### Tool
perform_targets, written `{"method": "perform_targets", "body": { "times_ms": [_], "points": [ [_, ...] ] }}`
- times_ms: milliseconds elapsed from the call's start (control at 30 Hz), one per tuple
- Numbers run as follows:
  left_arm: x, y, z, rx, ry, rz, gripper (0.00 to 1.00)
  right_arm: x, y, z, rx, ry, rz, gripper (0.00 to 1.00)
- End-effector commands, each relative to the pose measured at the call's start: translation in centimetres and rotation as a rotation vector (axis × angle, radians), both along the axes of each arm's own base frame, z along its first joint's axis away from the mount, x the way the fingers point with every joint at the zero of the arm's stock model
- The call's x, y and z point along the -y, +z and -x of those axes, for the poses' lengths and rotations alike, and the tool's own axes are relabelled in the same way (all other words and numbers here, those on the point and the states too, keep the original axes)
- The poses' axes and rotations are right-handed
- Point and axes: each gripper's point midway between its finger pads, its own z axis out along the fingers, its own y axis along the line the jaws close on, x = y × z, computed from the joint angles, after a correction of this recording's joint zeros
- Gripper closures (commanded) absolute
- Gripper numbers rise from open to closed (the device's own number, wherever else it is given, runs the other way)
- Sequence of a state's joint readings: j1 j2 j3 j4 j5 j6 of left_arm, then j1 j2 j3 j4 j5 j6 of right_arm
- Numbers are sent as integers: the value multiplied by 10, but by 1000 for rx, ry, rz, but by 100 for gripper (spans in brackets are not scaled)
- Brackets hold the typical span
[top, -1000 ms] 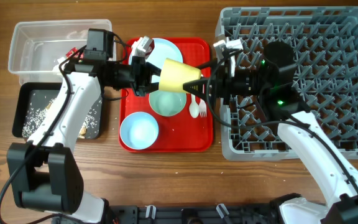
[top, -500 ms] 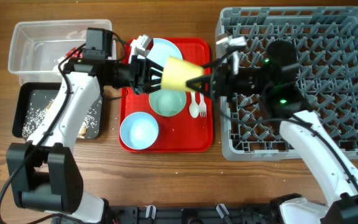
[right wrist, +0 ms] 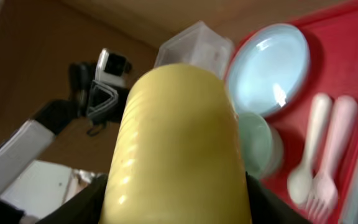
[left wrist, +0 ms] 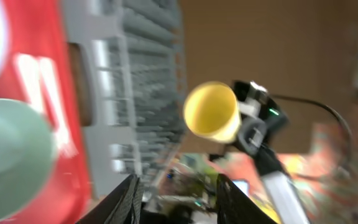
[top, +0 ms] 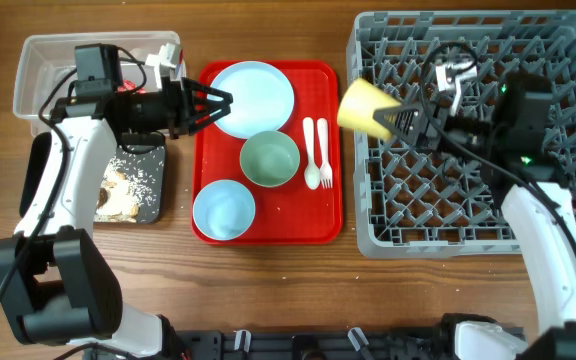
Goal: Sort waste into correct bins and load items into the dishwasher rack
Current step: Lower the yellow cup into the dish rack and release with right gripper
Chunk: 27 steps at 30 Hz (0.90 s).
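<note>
Overhead shows the right gripper [top: 400,119] clenched around the yellow cup [top: 364,104] over the left edge of the dishwasher rack [top: 568,215]; the left gripper [top: 218,107] gapes empty beside the plate [top: 260,92].

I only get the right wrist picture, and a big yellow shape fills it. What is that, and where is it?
Observer: A cup, held sideways by the right gripper at the rack's left edge.
Operator: What about the other arm?
Observer: The left gripper is open and empty, at the plate's left edge.
Operator: Any rubbish around?
Observer: Yes, white crumbs lie in a black tray at the far left.
</note>
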State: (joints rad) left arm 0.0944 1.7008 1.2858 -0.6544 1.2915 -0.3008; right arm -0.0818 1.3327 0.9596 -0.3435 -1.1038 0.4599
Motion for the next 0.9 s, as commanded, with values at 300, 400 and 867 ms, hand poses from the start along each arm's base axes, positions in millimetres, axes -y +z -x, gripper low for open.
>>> {"method": "perform_targets", "body": {
  "times_ms": [300,400,867],
  "points": [
    [-61,-75,-21,-109,280,-553,62,71,14,49,-210,-291,672,58],
    [-68,-81,-19,-129,297,-598,62,77,-3,66,-315,-296,761,58],
    [-77,-88,-17,-153,318,-657,63,55,-83,93,-676,-108,1004,57]
  ]
}}
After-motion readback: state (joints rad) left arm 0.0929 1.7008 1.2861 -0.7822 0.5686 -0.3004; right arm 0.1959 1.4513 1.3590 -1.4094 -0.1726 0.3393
